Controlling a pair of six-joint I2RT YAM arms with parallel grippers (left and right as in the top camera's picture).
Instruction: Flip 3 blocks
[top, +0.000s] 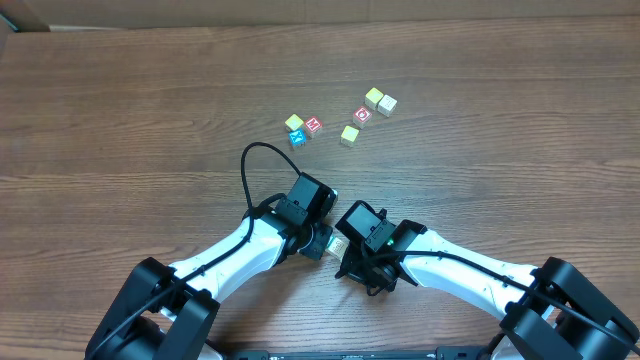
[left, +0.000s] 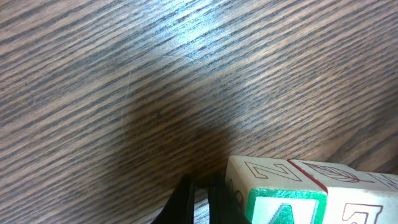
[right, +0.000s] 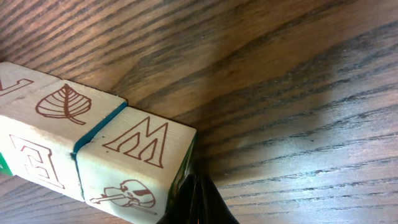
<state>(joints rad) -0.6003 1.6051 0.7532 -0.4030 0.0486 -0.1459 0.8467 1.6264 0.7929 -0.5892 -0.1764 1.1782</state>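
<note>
An outlined M tops the end block (right: 140, 143) and an E marks the side of the neighbouring block (right: 38, 152) at the right wrist, a cream block (left: 273, 175) at the left wrist bears what reads as Z or N, and overhead one red cube (top: 313, 124) shows M, a second red cube (top: 362, 114) O.

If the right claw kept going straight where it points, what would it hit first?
Probably the bare table: the shut right gripper aims just past the end block, close enough that it might graze it.
</note>
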